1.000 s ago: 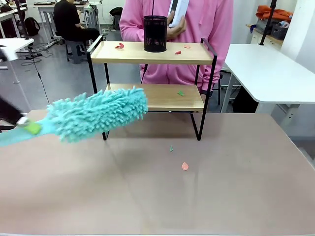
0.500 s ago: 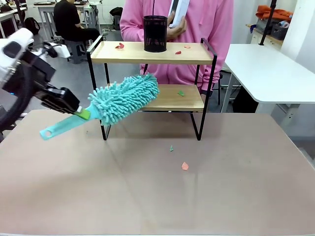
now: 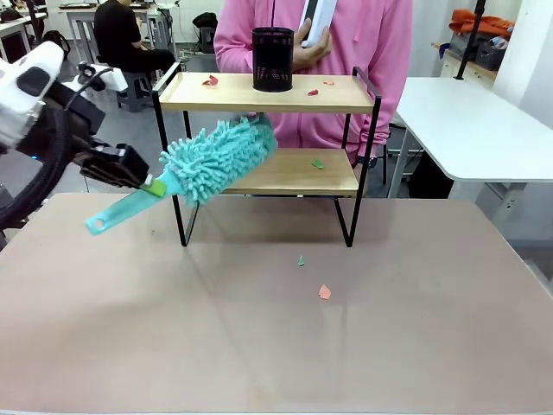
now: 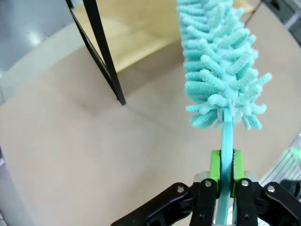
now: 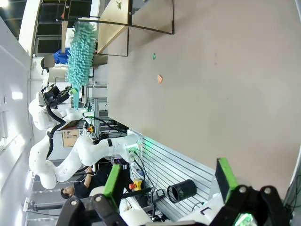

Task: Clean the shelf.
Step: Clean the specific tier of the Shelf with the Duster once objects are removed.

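The left arm [image 3: 17, 108] is a rounded white shell with a dark panel. A thick black cable [image 3: 52, 173] loops behind the left gripper [image 3: 155, 184]. That gripper is black and boxy. Bright green pads [image 4: 215, 165] line its fingertips, and round silver screws [image 4: 207, 183] mark the link joints just behind them. The right gripper [image 5: 168, 170] has the same black links and green pads, with a green light [image 5: 242, 220] glowing at its base. The person [image 3: 359, 78] wears a pink top with long sleeves [image 3: 232, 35].
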### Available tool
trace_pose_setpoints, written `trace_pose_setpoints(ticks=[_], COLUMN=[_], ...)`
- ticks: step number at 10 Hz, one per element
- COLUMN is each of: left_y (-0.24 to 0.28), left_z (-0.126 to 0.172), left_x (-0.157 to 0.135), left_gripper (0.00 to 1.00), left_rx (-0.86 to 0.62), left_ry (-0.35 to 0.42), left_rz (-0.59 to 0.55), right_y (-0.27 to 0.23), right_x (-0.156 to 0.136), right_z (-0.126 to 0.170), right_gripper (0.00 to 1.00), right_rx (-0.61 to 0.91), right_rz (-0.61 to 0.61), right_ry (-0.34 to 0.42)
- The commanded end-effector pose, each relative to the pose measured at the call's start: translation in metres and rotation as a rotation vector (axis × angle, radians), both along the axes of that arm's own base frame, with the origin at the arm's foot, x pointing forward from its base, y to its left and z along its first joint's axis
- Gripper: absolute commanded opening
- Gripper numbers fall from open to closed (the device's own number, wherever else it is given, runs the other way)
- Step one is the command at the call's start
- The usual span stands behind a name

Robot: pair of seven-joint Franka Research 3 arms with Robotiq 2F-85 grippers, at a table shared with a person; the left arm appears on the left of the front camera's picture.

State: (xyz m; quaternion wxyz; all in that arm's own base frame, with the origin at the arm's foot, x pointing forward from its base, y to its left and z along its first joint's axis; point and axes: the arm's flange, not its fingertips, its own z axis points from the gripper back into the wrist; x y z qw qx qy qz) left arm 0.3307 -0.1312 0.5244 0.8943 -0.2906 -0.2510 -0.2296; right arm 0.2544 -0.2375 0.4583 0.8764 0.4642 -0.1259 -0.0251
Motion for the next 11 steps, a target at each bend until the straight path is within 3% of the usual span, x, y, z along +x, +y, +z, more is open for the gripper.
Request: trace_pose_setpoints(ticks=[1, 5, 7, 8, 11], left_y=[-0.034, -0.082, -0.098, -0.105, -0.138], left_z=[-0.015, -0.032, -0.033, -0.033, -0.039], left_x=[0.005, 0.025, 0.037, 0.043, 0.068], left_gripper=[0.12, 0.12, 0.00, 0.05, 0.05], left_rx=[-0.016, 0.113, 0.124, 0.126, 0.156], left_ry=[-0.043, -0.095, -0.089, -0.095, -0.083], left_rz=[0.123, 0.183, 0.198, 0.197, 0.240], right_y=[-0.002, -0.002, -0.002, -0.002, -0.002], right_x=[-0.001, -0.001, -0.001, -0.001, -0.001], right_z=[0.002, 0.002, 0.002, 0.002, 0.002], right_gripper=[1.00, 1.00, 1.00, 1.00, 1.00], right_rx=[-0.007, -0.007, -0.007, -0.007, -0.007], right_rz=[0.018, 0.018, 0.018, 0.018, 0.018], right_ry=[-0.018, -0.018, -0.018, -0.018, -0.018])
